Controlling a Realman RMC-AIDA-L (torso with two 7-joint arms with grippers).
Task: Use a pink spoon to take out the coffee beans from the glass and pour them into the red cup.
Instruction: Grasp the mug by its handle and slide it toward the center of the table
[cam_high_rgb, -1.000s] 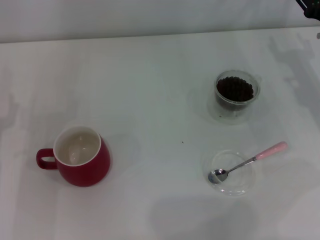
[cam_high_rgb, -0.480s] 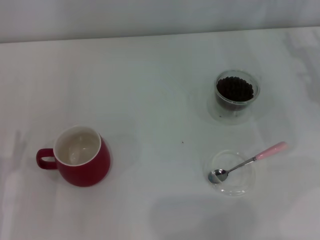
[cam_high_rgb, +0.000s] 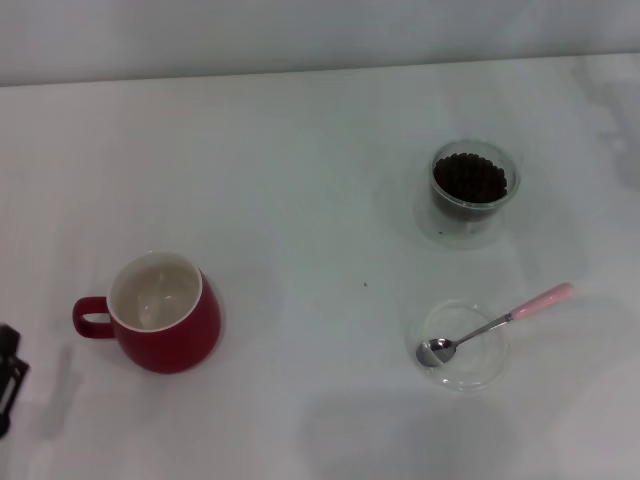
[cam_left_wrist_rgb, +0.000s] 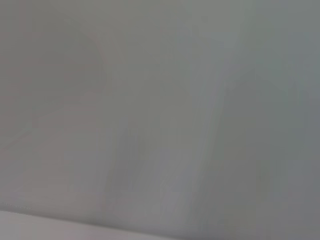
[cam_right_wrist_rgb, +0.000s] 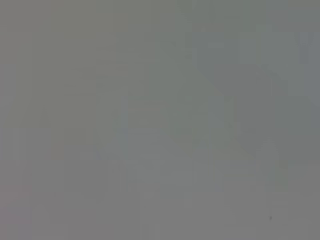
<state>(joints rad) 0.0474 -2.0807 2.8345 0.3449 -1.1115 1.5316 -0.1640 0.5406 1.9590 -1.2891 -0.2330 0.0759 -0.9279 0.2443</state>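
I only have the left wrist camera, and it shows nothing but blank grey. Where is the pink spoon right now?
Observer: The pink spoon lies on the robot's right, its bowl resting in a shallow clear dish.
Operator: And the beans?
Observer: The coffee beans are in the glass, farther from the robot than the spoon.
Operator: Where is my claw?
Observer: The left claw shows at the head view's left edge, beside the red cup, not touching it.

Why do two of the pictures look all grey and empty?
Left wrist view: only a plain pale surface with faint soft shadows, nothing sharp. Right wrist view: flat grey, equally featureless. Head view: clear, showing the red cup, the glass and the pink spoon.
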